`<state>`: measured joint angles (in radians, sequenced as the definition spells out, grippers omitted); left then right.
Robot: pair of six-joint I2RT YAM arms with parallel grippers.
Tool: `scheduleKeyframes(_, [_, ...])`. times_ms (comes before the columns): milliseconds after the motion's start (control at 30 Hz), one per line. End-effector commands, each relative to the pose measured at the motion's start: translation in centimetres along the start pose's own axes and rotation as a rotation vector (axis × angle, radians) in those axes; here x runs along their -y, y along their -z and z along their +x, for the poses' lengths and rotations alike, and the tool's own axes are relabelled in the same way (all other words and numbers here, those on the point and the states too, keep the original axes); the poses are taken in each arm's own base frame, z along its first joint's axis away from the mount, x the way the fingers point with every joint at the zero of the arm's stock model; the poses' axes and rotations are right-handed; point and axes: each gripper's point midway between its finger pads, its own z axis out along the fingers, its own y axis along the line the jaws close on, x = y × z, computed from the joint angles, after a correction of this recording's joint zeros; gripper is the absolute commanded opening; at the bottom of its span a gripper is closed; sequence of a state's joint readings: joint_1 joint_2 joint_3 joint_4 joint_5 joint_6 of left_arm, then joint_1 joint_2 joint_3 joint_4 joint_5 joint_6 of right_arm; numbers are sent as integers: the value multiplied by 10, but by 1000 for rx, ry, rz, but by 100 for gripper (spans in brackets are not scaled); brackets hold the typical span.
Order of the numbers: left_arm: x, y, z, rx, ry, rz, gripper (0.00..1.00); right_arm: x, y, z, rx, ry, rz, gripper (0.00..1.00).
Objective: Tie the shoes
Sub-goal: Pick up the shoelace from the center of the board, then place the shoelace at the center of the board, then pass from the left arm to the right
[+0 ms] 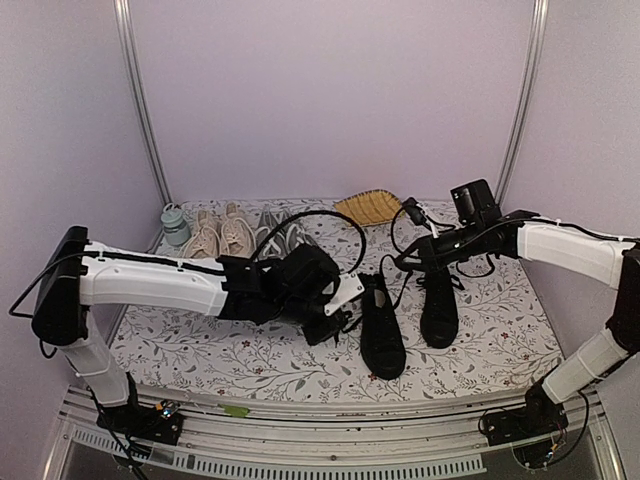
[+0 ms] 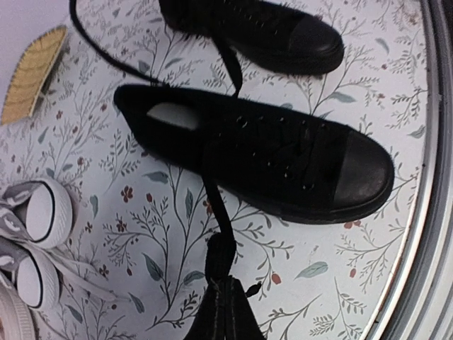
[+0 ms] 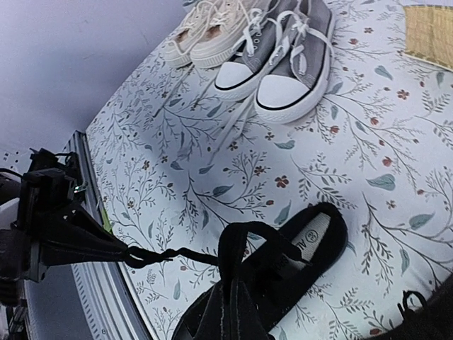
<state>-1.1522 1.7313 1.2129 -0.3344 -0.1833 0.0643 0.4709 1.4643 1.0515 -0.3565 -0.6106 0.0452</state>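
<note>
- Left wrist view: the left gripper (image 2: 222,287) is pinched shut on a black lace (image 2: 214,202). The lace runs straight ahead from the fingertips to the eyelets of the nearer black sneaker (image 2: 283,159).
- That sneaker lies on its sole crosswise just ahead of the fingers, with its toe cap to the right and its heel to the left.
- The second black sneaker (image 2: 269,28) lies beyond it, toe also to the right.
- A pair of grey sneakers with white toe caps (image 2: 35,219) sits off to the left of this gripper. A woven straw fan (image 2: 32,74) lies farther ahead on the same side.
- Right wrist view: the right gripper (image 3: 226,294) is closed on a lace loop (image 3: 235,244). The loop rises just ahead of its tips, over the open mouth of the nearer black sneaker.
- Off to its left, the black lace stretches taut across to the left gripper.
- Far ahead of it, the grey sneakers and a beige pair (image 3: 202,35) stand side by side on the floral tablecloth (image 3: 212,163).
</note>
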Motion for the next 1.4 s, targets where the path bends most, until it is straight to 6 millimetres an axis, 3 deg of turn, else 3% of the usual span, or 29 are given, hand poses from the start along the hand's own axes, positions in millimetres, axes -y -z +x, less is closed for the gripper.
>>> scheduleKeyframes(0, [8,40,-85,307,-133,80,0,-29,-17,-12,-10,121,-217,0])
scheduleKeyframes(167, [4,34,-96,342,-159,81,0,-49,-34,12,-85,166,-352,1])
scheduleKeyframes(333, [-1,27,-98,351,-144,87,0,-59,-53,14,-103,173,-433,1])
scheduleKeyframes(400, [-9,23,-97,348,-130,69,0,-52,-62,18,-135,154,-416,9])
scheduleKeyframes(467, [-18,21,-97,352,-110,57,0,-43,-66,27,-169,143,-386,25])
scheduleKeyframes(533, [-25,19,-96,355,-97,54,0,-39,-63,24,-158,160,-356,37])
scheduleKeyframes(700, [-35,14,-91,377,-99,58,0,-36,-42,1,-64,184,-320,49])
scheduleKeyframes(800, [-43,10,-92,386,-98,81,0,-39,-38,-5,-52,187,-318,50])
scheduleKeyframes(967, [-63,5,-94,406,-90,64,0,-45,-29,2,-37,216,-329,51])
scheduleKeyframes(1133, [-66,3,-95,413,-97,74,0,-60,-17,-4,26,282,-369,55])
scheduleKeyframes(1367, [-67,-2,-95,409,-98,83,0,-57,-36,-13,54,297,-324,59])
